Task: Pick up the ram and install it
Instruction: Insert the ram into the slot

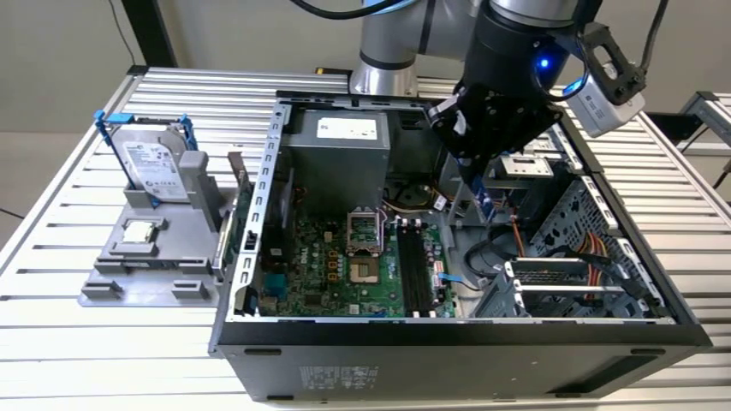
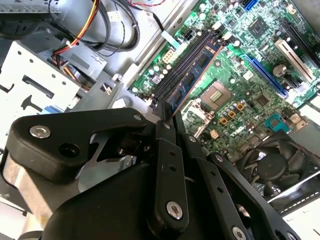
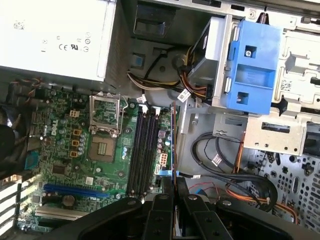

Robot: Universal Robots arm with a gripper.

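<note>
**A:** Entry one, the jaws?

**B:** Clenched on one end of the ram (image 2: 195, 75), a blue-green stick with dark chips. The rest juts out beyond them.

**A:** Where is the ram?

**B:** Inside the open computer case (image 1: 457, 330), held over the motherboard (image 1: 331, 265). It is close beside the long black memory slots (image 3: 142, 150) and not seated in any of them.

**A:** Further out?

**B:** A grey power supply (image 1: 337, 145) and a blue drive caddy (image 3: 252, 65). Outside the case, at the exterior view's left, a silver hard drive (image 1: 154, 163) stands upright in a grey holder (image 1: 143, 265) on the slatted worktop (image 1: 68, 214).
</note>
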